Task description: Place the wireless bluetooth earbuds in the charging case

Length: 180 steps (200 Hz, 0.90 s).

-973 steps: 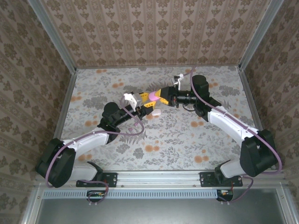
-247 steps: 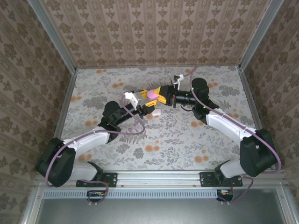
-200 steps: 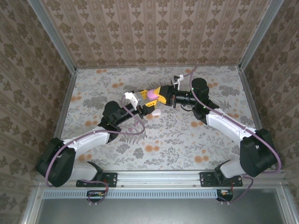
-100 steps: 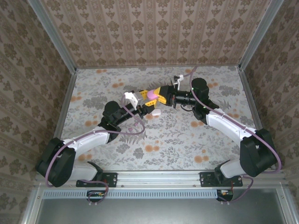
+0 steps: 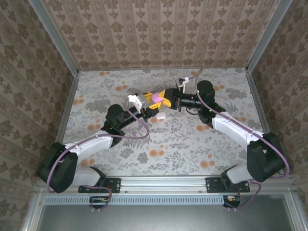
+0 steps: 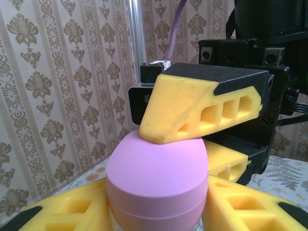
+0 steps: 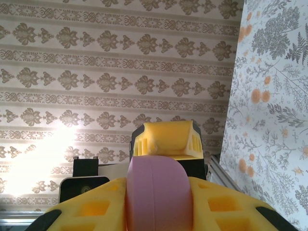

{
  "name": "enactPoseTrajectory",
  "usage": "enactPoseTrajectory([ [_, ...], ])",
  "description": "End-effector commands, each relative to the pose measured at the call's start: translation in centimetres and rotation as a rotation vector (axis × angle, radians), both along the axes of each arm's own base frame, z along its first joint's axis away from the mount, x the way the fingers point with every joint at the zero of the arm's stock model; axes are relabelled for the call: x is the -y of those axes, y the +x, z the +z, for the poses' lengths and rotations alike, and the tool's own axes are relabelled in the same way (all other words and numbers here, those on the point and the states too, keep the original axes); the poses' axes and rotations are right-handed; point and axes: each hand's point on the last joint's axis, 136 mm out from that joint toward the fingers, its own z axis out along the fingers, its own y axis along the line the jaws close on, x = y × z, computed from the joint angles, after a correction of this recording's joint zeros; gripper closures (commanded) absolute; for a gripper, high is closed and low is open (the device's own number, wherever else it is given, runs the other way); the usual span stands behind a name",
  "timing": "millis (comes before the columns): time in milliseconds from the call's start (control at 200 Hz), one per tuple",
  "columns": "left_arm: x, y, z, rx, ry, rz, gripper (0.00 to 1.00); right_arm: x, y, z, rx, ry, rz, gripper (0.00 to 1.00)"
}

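Surface: table (image 5: pixel 192 144), grey floral print with orange blooms.
Room: damask-papered walls (image 5: pixel 159 33) on three sides, metal posts (image 5: pixel 53 36) at the back corners.
Charging case (image 6: pixel 156 178): pink, closed, mid-table at the back, held between both grippers.
Left gripper (image 5: pixel 152 108): fingers pressed on its sides.
Right gripper (image 5: pixel 165 98): clamped across it.
Small pale piece (image 5: pixel 160 116): lying on the table just beside them.

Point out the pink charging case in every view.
Top external: pink charging case left of centre, where the arms meet.
Left wrist: bottom centre.
Right wrist: bottom centre.
Shared landmark: floral tabletop.
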Motion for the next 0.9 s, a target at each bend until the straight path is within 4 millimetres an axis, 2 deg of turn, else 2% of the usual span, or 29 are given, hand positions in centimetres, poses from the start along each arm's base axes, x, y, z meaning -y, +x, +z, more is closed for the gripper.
enactPoseTrajectory([
  [0,0.3,-0.5,1.9,0.047,-0.04,-0.02,0.59,-0.2,0.2,-0.3,0.005,0.003,-0.007,0.69],
  [165,0.3,-0.6,2.0,0.048,-0.039,-0.023,0.6,-0.1,0.2,-1.1,-0.008,-0.02,-0.012,0.67],
  [325,0.3,-0.6,1.8,0.046,-0.029,-0.029,0.61,0.5,0.4,-2.0,-0.016,-0.077,-0.045,0.49],
  [520,0.2,-0.8,1.4,0.04,-0.024,-0.027,0.61,1.7,1.0,-2.5,0.002,-0.15,-0.082,0.43],
  [530,0.2,-0.8,1.4,0.04,-0.024,-0.027,0.61,1.9,0.7,-1.6,0.025,-0.144,-0.083,0.43],
  [550,0.2,-0.8,1.4,0.038,-0.024,-0.027,0.61,2.2,0.6,-1.3,0.037,-0.149,-0.087,0.42],
  [700,0.1,-0.8,1.3,0.035,-0.026,-0.023,0.61,3.6,0.4,-1.1,0.124,-0.258,-0.113,0.38],
  [895,0.0,-0.9,1.2,0.028,-0.034,-0.021,0.61,4.5,-1.6,-0.7,0.322,-0.46,-0.023,0.39],
])
